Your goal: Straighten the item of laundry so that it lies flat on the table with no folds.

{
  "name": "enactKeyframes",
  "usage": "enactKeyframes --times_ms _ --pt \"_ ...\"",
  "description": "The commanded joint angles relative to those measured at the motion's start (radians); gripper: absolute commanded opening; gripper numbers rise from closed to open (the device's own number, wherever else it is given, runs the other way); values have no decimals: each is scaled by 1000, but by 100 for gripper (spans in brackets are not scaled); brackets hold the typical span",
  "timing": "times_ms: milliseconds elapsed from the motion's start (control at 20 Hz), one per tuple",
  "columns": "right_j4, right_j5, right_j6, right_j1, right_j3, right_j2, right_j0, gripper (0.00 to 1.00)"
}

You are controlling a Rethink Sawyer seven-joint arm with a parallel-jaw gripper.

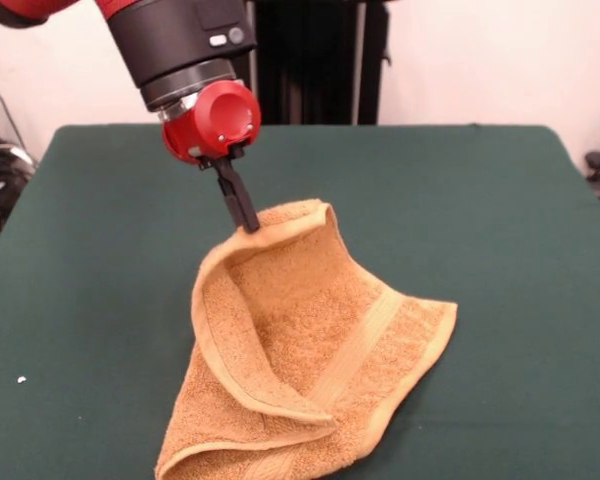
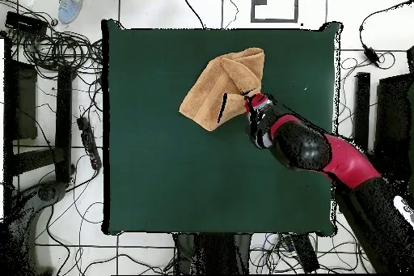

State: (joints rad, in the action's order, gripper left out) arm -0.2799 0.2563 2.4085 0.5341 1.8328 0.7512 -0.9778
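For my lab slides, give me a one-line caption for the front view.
Red-and-black arm's pincer lifts one edge of a folded orange-tan terry towel on the dark green cloth-covered table.

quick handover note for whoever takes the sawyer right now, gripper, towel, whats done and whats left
Gripper: shut on the towel, pinching its upper edge and holding that part raised off the table.

Towel: orange-tan, on the green table, at the side away from the robot's base. It is partly lifted and curled over itself, with a rolled hem and a fold across the middle; its lower part rests on the cloth.

Done: one edge grasped and raised.

Left: draw the towel out until the folds open, lay it flat, let go, and check that no corner stays tucked under.
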Motion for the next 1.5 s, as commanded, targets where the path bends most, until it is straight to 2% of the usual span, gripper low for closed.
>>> enactKeyframes --times_ms 50,400,750,1050,1500 --pt "-64 57 -138 -63 55 104 0 0" --pt "-121 53 -181 -152 35 145 -56 0" --pt "-215 30 -217 -268 30 183 -131 0" --pt "-279 26 -194 -293 54 200 -184 0" --pt "-353 73 -232 -380 48 223 -268 0"
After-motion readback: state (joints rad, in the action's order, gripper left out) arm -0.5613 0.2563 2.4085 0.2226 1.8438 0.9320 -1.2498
